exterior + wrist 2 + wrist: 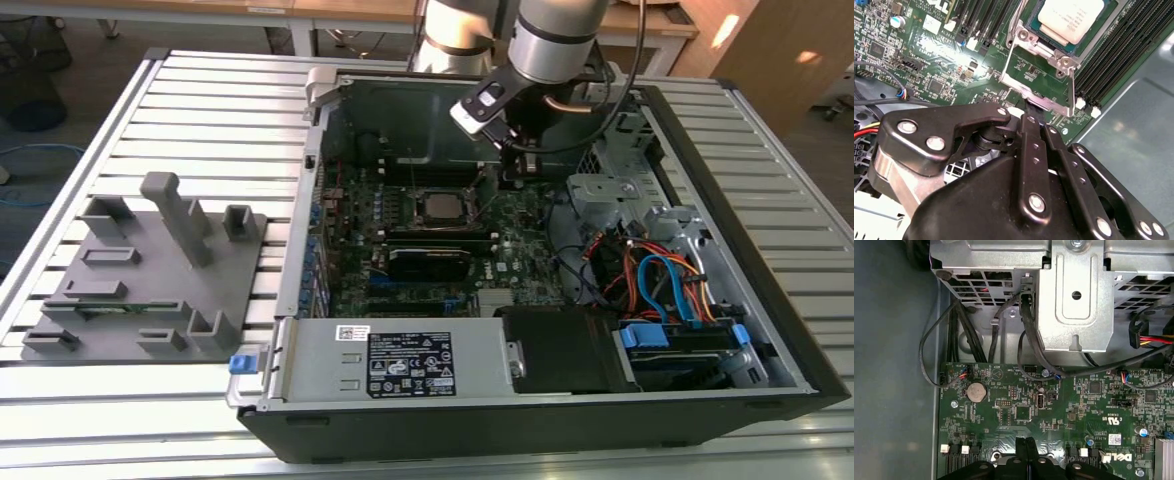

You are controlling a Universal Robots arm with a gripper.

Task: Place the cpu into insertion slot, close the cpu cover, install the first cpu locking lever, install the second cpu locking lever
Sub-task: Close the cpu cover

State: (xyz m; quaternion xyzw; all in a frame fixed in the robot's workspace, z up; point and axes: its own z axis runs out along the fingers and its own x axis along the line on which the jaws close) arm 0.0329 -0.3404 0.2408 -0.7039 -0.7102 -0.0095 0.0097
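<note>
Soft, even light fills the exterior view: the slatted desk [200,100] reads pale, a sun patch [727,30] glows at 1 o'clock, and the computer case [534,435] is shaded inside. In the second wrist view, glare bleaches part of the motherboard [936,47] and the cpu [1071,17], and the black claw [1029,112] carries glossy highlights.

Lab: slatted workbench [200,90], opened computer case [534,432]
</note>
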